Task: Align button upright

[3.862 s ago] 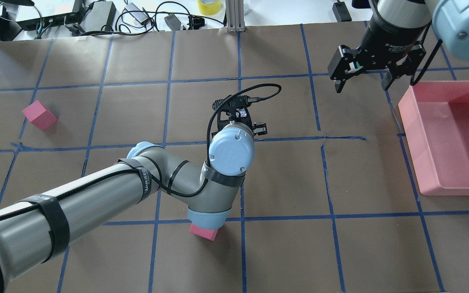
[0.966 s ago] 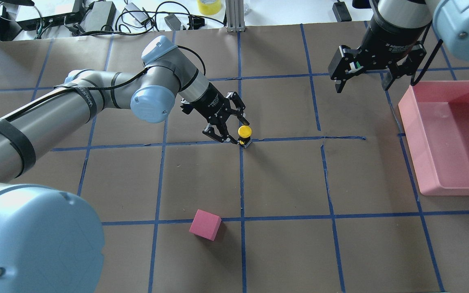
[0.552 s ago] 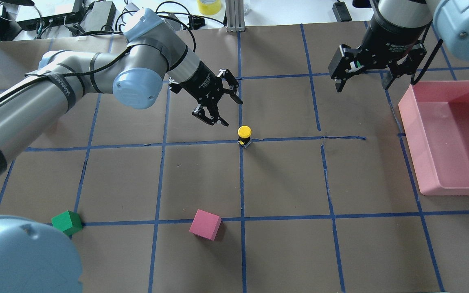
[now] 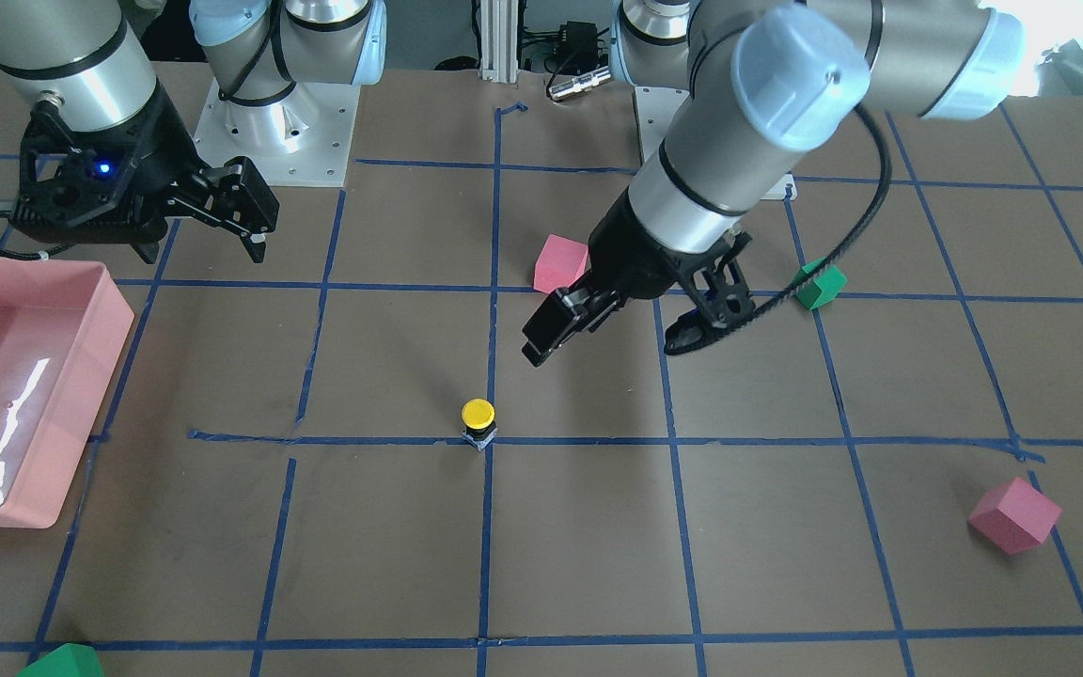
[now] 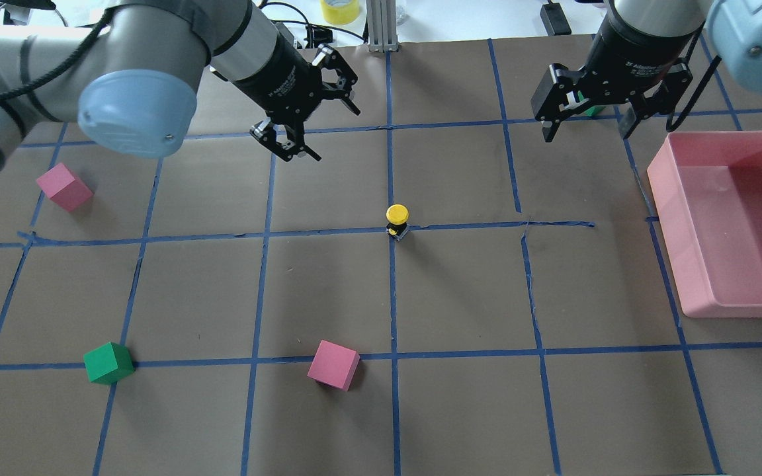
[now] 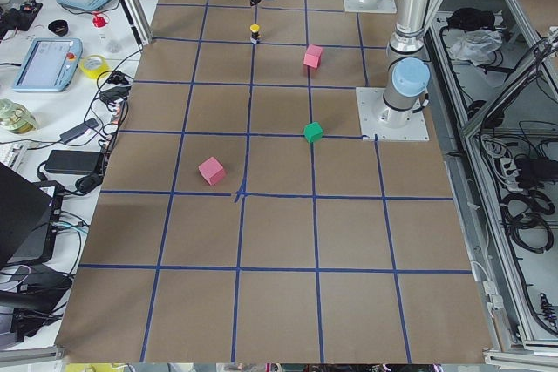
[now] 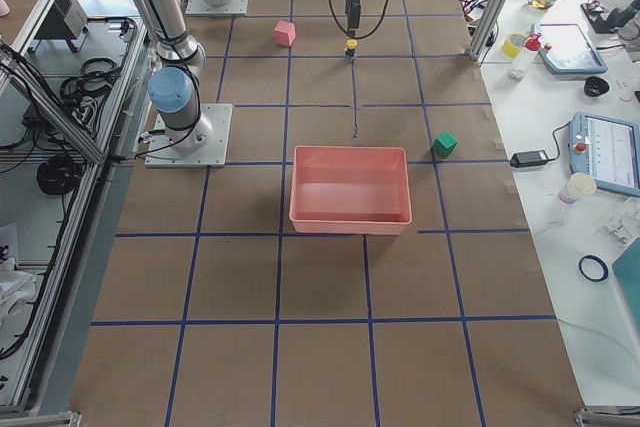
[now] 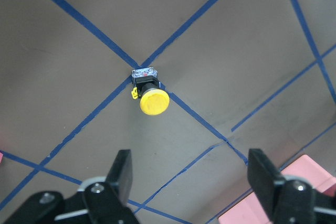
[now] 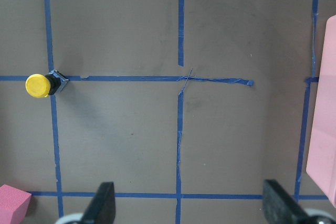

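The button (image 5: pixel 397 221) stands upright on a blue tape crossing mid-table, yellow cap up, black body and silvery base below. It also shows in the front view (image 4: pixel 478 419), the left wrist view (image 8: pixel 152 98) and the right wrist view (image 9: pixel 42 86). My left gripper (image 5: pixel 338 135) is open and empty, raised above the table, back and left of the button; the wrist view shows its gripper (image 8: pixel 191 169) with the jaws wide apart. My right gripper (image 5: pixel 586 135) is open and empty, hovering at the back right near the bin.
A pink bin (image 5: pixel 672 225) sits at the right edge. Pink cubes lie at the far left (image 5: pixel 63 187) and front centre (image 5: pixel 333 365). A green cube (image 5: pixel 108 362) lies front left. Cables and electronics line the table's back edge.
My left gripper has opened wider, risen and pulled away to the back left. The button stays upright on the tape crossing. The right arm has barely moved.
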`<state>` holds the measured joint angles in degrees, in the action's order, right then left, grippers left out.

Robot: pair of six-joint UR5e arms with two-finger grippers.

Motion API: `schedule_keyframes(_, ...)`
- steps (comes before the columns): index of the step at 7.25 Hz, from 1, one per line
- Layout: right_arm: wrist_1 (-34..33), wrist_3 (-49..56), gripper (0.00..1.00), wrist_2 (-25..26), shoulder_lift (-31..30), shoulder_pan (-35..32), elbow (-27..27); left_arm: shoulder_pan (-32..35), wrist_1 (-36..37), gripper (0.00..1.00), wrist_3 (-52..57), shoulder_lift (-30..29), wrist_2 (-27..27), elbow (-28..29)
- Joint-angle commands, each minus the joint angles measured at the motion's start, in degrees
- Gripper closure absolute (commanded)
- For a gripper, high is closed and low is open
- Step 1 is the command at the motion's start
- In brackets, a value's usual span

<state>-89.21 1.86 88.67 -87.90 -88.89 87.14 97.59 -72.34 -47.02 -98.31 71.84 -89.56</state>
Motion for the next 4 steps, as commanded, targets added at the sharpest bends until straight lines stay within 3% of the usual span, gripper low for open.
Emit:
schedule_keyframes(1,-0.26,-0.10,0.00,-0.25,0.01,-0.06,-0.13,-0.21,-4.45,0.00,18.09,7.67,12.12,-0.70)
schedule_keyframes(3,-2.99,-0.54,0.00,-2.01,-0.43,-0.40,-0.04,-0.91,-9.38,0.00,40.16,9.45,14.38,-0.88)
schedule_keyframes(4,-2.82,-0.54,0.00,-1.92,-0.61,-0.49,-0.04,-2.13,-10.88,0.00,44.78,10.06,14.29,-0.44)
